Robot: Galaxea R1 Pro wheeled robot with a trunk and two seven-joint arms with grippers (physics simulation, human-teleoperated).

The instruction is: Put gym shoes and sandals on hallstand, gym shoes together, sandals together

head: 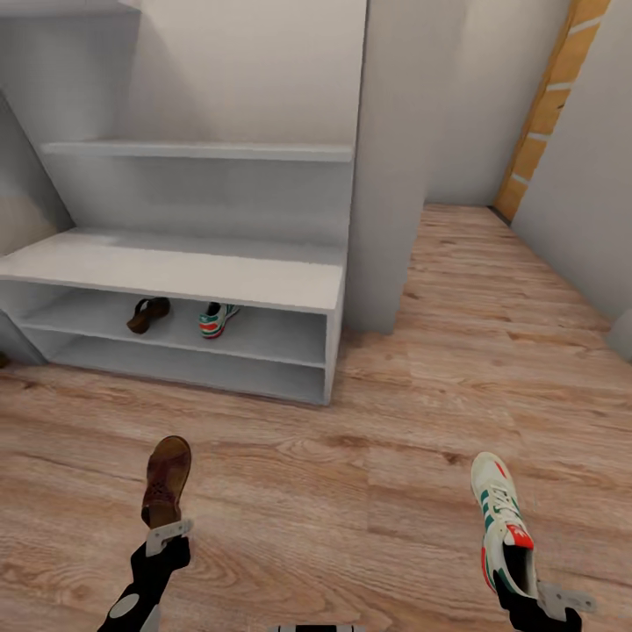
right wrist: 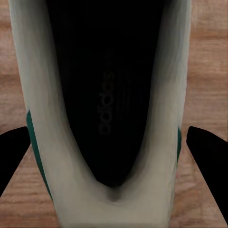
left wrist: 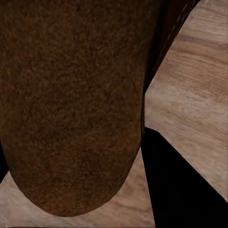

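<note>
My left gripper point(head: 167, 537) is shut on the heel of a dark brown sandal point(head: 168, 478), toe pointing toward the hallstand point(head: 175, 263). In the left wrist view the sandal point(left wrist: 71, 104) is pressed close, with one black finger point(left wrist: 185, 190) beside it. My right gripper point(head: 537, 599) is shut on the heel of a white gym shoe point(head: 501, 518) with green stripes; its fingers point(right wrist: 12, 152) flank the shoe point(right wrist: 114, 95). On the rack's upper open shelf a second sandal point(head: 147, 314) lies left of a second gym shoe point(head: 216, 318), a small gap between them.
The wood-plank corridor floor point(head: 351, 491) stretches between me and the rack. A tall grey panel point(head: 386, 175) stands at the rack's right end. Floating shelves point(head: 202, 151) hang above the bench top. A grey wall point(head: 579, 219) and an orange door frame point(head: 549, 105) close the right side.
</note>
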